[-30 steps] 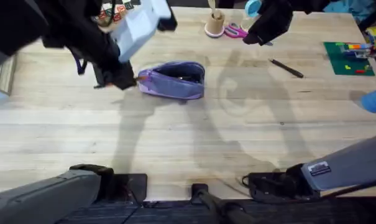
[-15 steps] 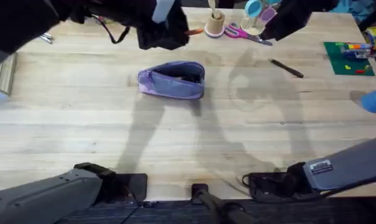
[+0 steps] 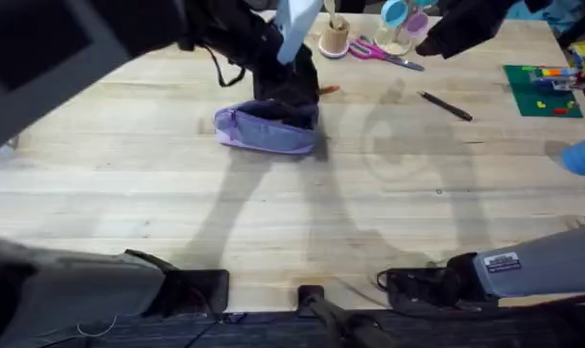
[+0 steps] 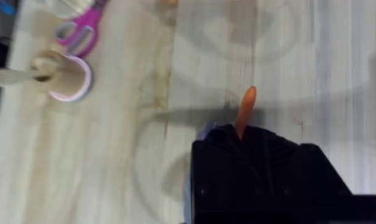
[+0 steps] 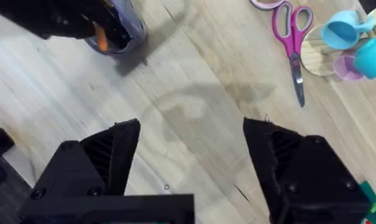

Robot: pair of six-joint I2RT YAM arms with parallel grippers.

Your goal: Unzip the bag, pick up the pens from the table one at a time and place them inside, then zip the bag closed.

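Observation:
The lavender bag (image 3: 265, 128) lies on the table (image 3: 292, 222) left of centre, its zip open along the top. My left gripper (image 3: 307, 89) hangs over the bag's right end, shut on the orange pen (image 3: 328, 90), which juts out past the fingers (image 4: 245, 109). In the right wrist view the orange pen (image 5: 100, 37) shows at the bag's dark mouth (image 5: 122, 34). The black pen (image 3: 445, 106) lies on the table to the right. My right gripper (image 5: 191, 155) is open and holds nothing, raised over the back right, far from the bag.
Pink-handled scissors (image 3: 379, 51), a wooden cup (image 3: 334, 37) and small blue and purple cups (image 3: 400, 14) stand along the back edge. A green board with blocks (image 3: 541, 92) sits at the far right. Bare wood stretches in front of the bag.
The left arm went from the bag's left end to the back of the table with the orange pen already in its grip, and has now carried it over the bag's right end. The right arm barely moved.

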